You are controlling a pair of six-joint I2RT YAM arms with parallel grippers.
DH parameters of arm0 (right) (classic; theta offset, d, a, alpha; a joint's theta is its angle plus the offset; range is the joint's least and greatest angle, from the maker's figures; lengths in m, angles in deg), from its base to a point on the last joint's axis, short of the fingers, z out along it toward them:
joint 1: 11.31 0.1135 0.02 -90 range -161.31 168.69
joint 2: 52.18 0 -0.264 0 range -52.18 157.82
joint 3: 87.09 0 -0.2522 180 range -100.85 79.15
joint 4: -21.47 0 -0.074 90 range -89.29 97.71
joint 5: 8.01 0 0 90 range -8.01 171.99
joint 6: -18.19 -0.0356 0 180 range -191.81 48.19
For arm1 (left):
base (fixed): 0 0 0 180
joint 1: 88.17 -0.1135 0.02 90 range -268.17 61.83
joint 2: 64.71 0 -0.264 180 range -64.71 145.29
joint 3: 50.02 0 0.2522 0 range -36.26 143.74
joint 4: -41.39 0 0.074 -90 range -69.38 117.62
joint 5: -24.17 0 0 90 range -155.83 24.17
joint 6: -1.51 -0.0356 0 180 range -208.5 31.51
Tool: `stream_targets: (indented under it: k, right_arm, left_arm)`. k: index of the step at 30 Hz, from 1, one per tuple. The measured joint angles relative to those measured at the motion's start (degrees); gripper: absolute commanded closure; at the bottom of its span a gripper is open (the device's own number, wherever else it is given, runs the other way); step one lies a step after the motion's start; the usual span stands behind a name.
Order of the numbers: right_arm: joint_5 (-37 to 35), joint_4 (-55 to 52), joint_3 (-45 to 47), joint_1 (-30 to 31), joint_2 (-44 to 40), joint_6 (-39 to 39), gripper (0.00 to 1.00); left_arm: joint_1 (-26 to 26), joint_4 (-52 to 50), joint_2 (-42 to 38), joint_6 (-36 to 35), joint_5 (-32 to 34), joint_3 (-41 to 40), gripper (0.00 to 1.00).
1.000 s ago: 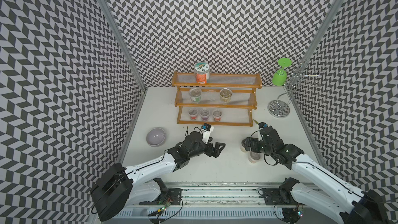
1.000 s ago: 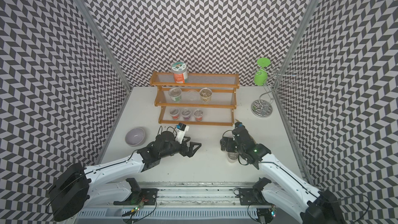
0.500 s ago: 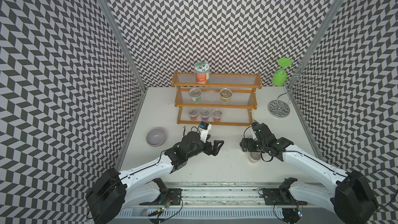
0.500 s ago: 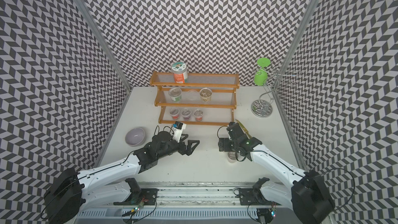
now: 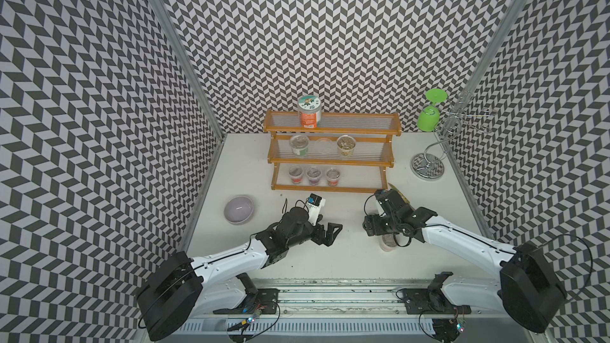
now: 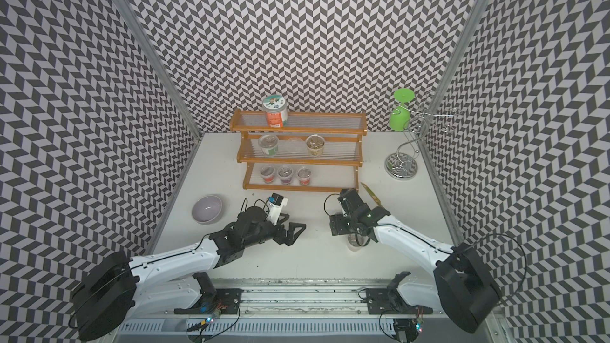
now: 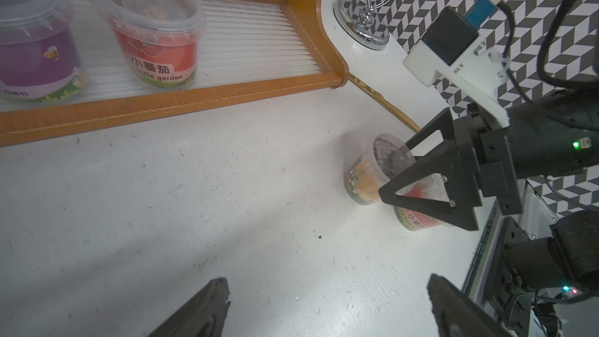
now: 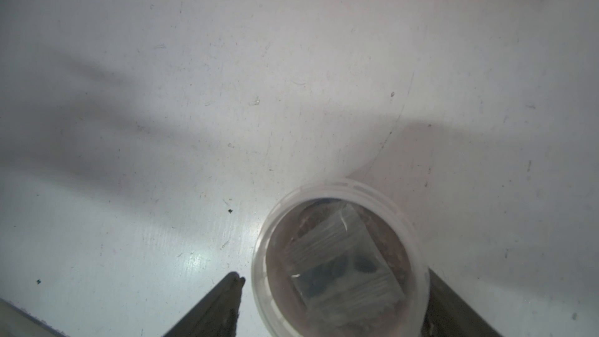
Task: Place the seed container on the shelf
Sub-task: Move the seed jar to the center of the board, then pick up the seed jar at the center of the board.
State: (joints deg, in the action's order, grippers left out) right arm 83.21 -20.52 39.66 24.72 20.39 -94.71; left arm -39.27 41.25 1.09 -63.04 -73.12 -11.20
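A seed container [image 7: 364, 178] with an orange label and a clear lid stands on the white table [image 5: 297, 259], in front of the shelf's right end. My right gripper [image 7: 393, 168] is open and straddles it. In the right wrist view one finger [image 8: 453, 306] touches the container's rim [image 8: 337, 254] and the other finger [image 8: 223, 299] stands a small gap off. In both top views the right gripper [image 5: 371, 226] [image 6: 340, 226] covers this container. The shelf [image 5: 330, 188] [image 6: 297, 188], a stepped wooden rack with ribbed clear tiers, stands at the back. My left gripper [image 7: 327, 280] [image 5: 330, 234] is open and empty over bare table.
A second, red-labelled container [image 7: 418, 220] [image 5: 389, 242] stands just outside the right gripper's near finger. Several small tubs and a tall jar [image 5: 309, 112] fill the shelf's left half. A lilac bowl [image 5: 238, 209] sits left. A chrome wire stand [image 5: 427, 166] with a green cup [image 5: 429, 118] stands back right.
The right gripper has shifted slightly left over the containers and its jaws have narrowed around the orange-labelled one. The left arm has barely moved and stays open.
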Motion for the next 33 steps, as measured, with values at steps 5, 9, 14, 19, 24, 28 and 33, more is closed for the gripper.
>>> stream_targets:
  k: [5,9,14,19,24,28,33]
  right_arm:
    - [-0.11,1.11,-1.49,2.21,2.27,0.48,0.16]
    - [-0.11,1.90,-2.62,4.48,3.93,0.68,0.15]
    - [-0.44,3.65,-3.30,7.72,4.74,0.90,0.12]
    - [-3.37,8.31,-1.09,11.43,3.61,0.85,0.11]
    - [-7.19,15.72,7.30,14.21,-1.70,1.11,0.09]
    - [-7.89,22.16,11.74,14.34,-4.70,2.58,0.11]
    - [-7.85,29.38,15.69,14.49,-5.86,5.62,0.14]
  left_arm:
    - [0.35,-1.95,-0.28,4.07,7.23,0.00,0.00]
    - [-0.33,-8.90,-3.41,11.69,17.77,-0.48,0.01]
    - [-2.47,-15.85,-13.49,19.98,25.79,-4.74,0.00]
    - [-3.19,-21.24,-24.17,23.45,29.31,-9.33,0.00]
    - [-3.21,-18.47,-32.22,19.78,26.08,-13.62,0.01]
    - [-3.21,-12.02,-33.27,15.30,19.12,-16.50,0.01]
    - [-3.19,-5.07,-27.17,10.14,9.86,-16.57,0.01]
